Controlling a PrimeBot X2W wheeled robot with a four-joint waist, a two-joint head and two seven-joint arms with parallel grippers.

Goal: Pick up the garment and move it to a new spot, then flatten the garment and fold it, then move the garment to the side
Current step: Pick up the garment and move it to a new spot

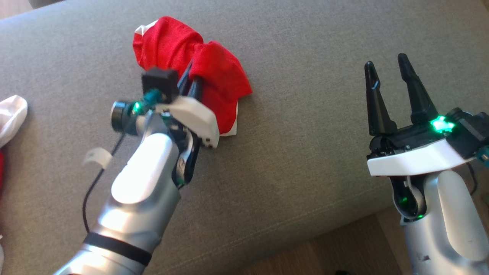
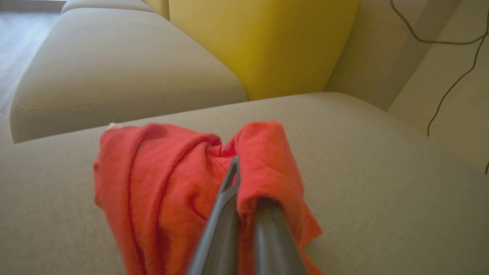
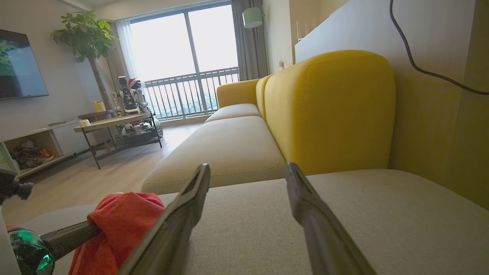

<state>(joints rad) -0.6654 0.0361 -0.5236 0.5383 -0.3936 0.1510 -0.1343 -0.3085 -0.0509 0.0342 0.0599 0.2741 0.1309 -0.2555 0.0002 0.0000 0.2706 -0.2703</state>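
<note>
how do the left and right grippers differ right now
The left gripper is shut on the red garment; the right gripper is open and holds nothing. The left gripper reaches out to the garment on the sofa cushion; the right gripper is well apart from it, nearer the cushion's front edge. Both have long dark fingers and a green light.

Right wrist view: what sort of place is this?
Likely a home living room: a beige fabric sofa with yellow back cushions, a dark wall-mounted television, and a leafy potted tree beside glass balcony doors.
</note>
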